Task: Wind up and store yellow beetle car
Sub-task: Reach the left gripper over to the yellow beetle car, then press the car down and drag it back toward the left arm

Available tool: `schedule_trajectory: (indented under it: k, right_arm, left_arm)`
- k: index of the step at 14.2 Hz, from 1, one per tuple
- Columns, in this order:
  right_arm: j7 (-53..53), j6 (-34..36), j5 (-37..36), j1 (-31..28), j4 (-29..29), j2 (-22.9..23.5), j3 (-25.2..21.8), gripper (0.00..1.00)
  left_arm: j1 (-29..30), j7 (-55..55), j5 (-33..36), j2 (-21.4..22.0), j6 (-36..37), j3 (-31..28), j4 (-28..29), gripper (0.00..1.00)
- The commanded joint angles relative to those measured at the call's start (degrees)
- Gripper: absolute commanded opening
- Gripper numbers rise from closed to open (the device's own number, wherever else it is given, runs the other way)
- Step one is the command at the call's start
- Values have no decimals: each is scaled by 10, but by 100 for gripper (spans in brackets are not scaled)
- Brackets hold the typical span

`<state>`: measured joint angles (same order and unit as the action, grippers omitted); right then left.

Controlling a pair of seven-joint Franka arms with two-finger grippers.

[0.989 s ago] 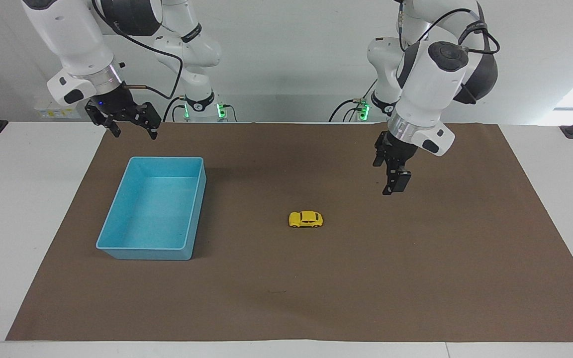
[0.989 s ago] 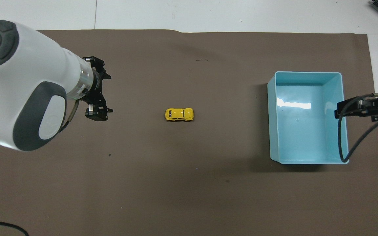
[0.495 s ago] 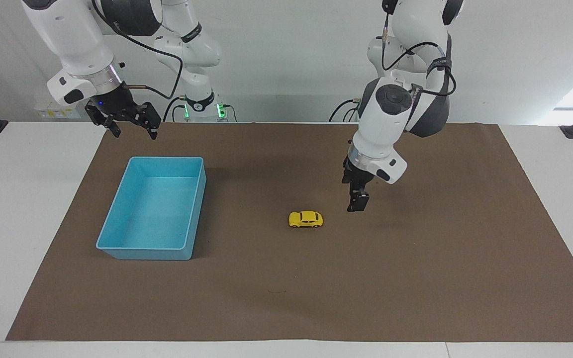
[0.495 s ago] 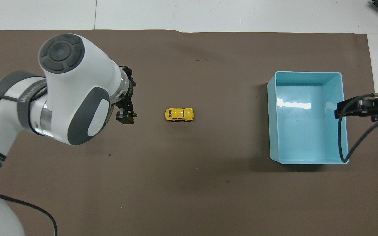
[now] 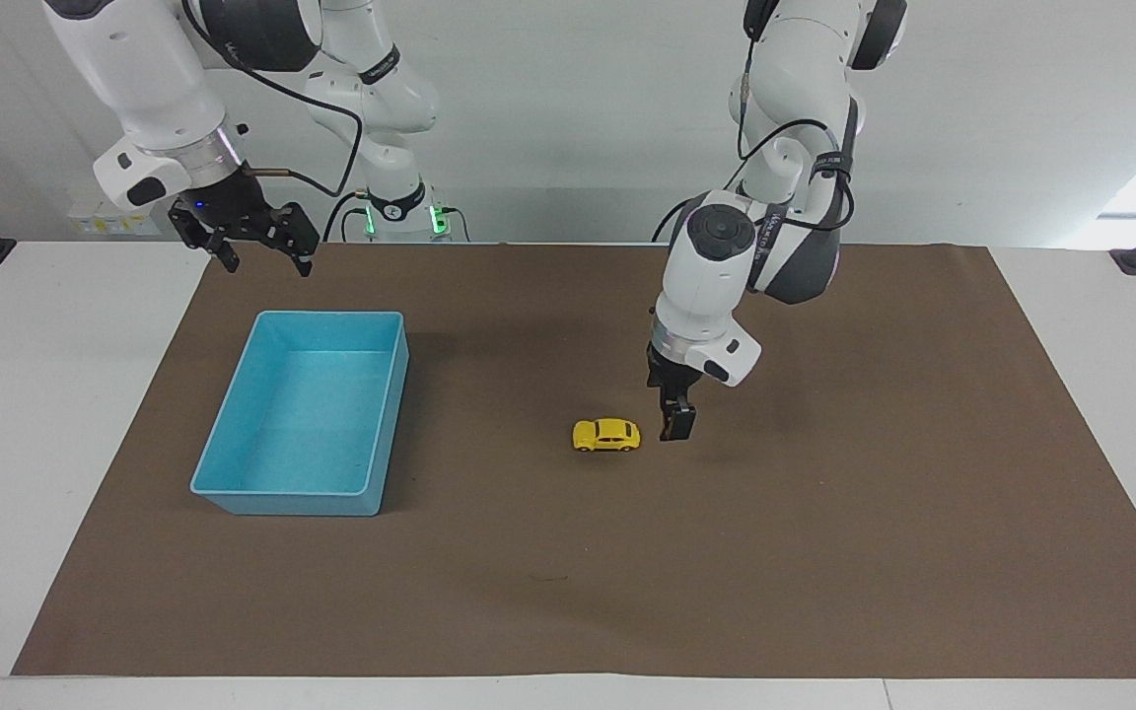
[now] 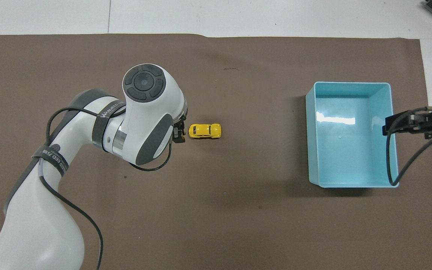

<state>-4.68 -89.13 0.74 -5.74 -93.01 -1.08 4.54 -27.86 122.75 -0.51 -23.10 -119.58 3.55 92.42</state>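
Car: I see the yellow beetle car (image 5: 606, 435) at mid-frame in the facing view, on the brown mat (image 5: 824, 552). My left hand (image 5: 676, 424) hangs just beside it, spread wide, holding nothing. My right hand (image 5: 257, 247) waits at upper left, open and empty, above the blue bin (image 5: 233, 473).

We saw both views evenly and brightly lit, apparently from overhead. Shadows on the brown mat (image 5: 824, 552) were soft and faint: a diffuse patch beneath the left arm (image 5: 726, 286), and a darker band along the blue bin (image 6: 351, 176) on its walls toward the left arm's end of the table. A white glare streak lay on the bin's floor in the overhead view. Focus was sharp throughout, with no visible edge distortion.
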Motion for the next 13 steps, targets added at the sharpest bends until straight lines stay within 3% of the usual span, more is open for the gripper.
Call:
schedule_trajectory:
  k: [1,3,13]
  right_arm:
    - [7,6,4,-8,8,4,5,100]
    - [7,6,4,-8,8,4,5,100]
    - [7,6,4,-8,7,4,5,100]
  left_arm:
    - [-52,35,27,-66,5,-13,-41,100]
    - [-54,55,34,-97,15,-12,-74,100]
    - [-58,62,31,-106,-24,-10,-68,100]
